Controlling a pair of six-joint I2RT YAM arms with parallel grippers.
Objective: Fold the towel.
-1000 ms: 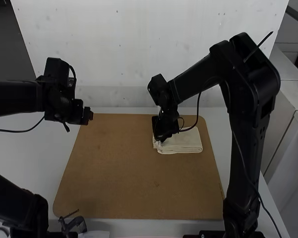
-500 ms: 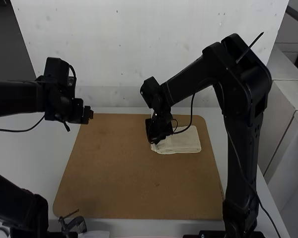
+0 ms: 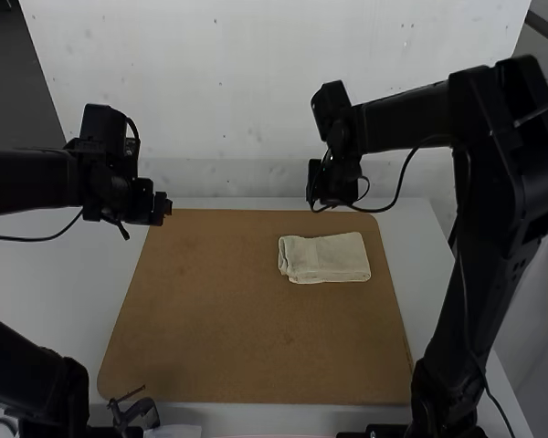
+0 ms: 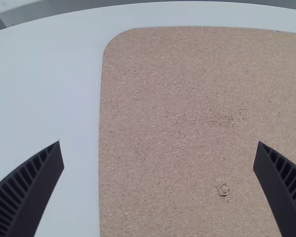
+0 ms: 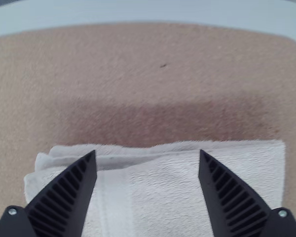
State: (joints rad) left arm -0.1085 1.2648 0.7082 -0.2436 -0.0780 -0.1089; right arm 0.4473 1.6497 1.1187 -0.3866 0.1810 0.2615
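Cut-off parts: In the high view we see the left arm (image 3: 32,181) run out past the side of the picture, and the elbow of the right arm (image 3: 507,119) is cropped too.
Hard to make out: We find a small dark fitting (image 3: 135,412) by the board's near left corner, but we cannot tell what it is.
Hidden towel parts: In the right wrist view both fingers (image 5: 64,197) cover some of the towel, and its near portion runs out of the picture.
Left pincer: In the high view we see the left pincer (image 3: 167,207) by the board's far left corner, well apart from the towel. Its own wrist view shows the left pincer (image 4: 159,147) wide open, one finger over the white table (image 4: 49,98) and the other over the brown board (image 4: 187,98).
Right pincer: In the high view we have the right pincer (image 3: 320,208) beyond the towel's far edge, apart from the cloth. Its wrist view shows the right pincer (image 5: 147,152) open, with towel in sight past the gap.
Towel: We see the pale towel (image 3: 329,258) lying on the far right part of the board, folded into a compact oblong.
Across the views: The high view gives us the towel's whole outline; the right wrist view adds stacked layers, uneven at one corner, and a soft shadow on the board alongside.
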